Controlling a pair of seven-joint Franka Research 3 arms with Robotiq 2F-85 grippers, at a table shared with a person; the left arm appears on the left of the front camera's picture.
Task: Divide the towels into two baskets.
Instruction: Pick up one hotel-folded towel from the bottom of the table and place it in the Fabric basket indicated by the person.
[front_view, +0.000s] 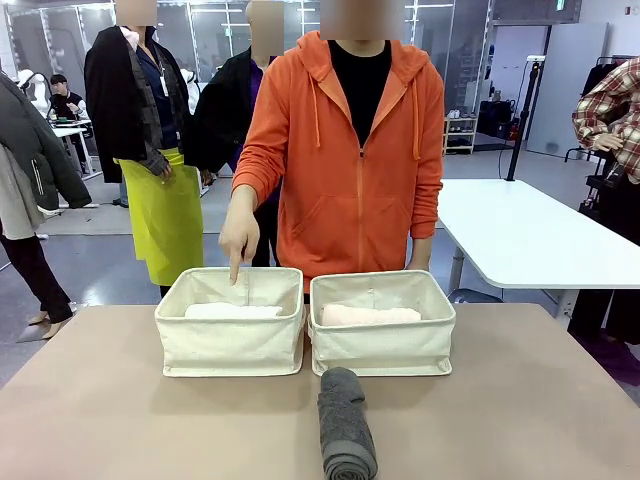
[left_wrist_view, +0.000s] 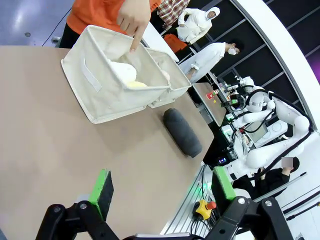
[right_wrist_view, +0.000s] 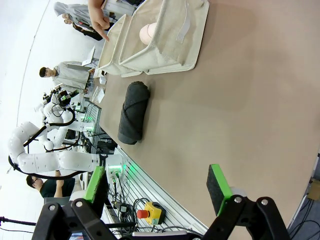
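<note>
The dark grey towel (front_view: 345, 425) lies rolled on the bare worktop (front_view: 120, 420), close to the robot-side edge and about midway along it. It sits just in front of the seam where the two baskets meet and touches neither. Its long axis runs from the near edge straight towards the baskets, so one end faces the robot and the other faces the left front corner of the right basket (front_view: 385, 350). That basket holds the pale pink towel (front_view: 370, 315). The left basket (front_view: 230, 345) holds the white towel (front_view: 233, 311), and the left wrist view shows what looks like a pale yellow towel (left_wrist_view: 136, 84) beside it. The person's hand (front_view: 240, 235) hangs over the far rim of the left basket, its forefinger pointing down into it. The left hand (left_wrist_view: 162, 187) has its pads wide apart and nothing between them, and so does the right hand (right_wrist_view: 156, 185). Both are over the near edge, well apart from the roll. From the left hand the roll lies ahead and off towards the middle of the worktop. From the right hand it lies ahead and likewise inward, and seems a shade closer. A grasp would likely need the pads set across the roll's width, which means closing along the worktop's left-right line.
</note>
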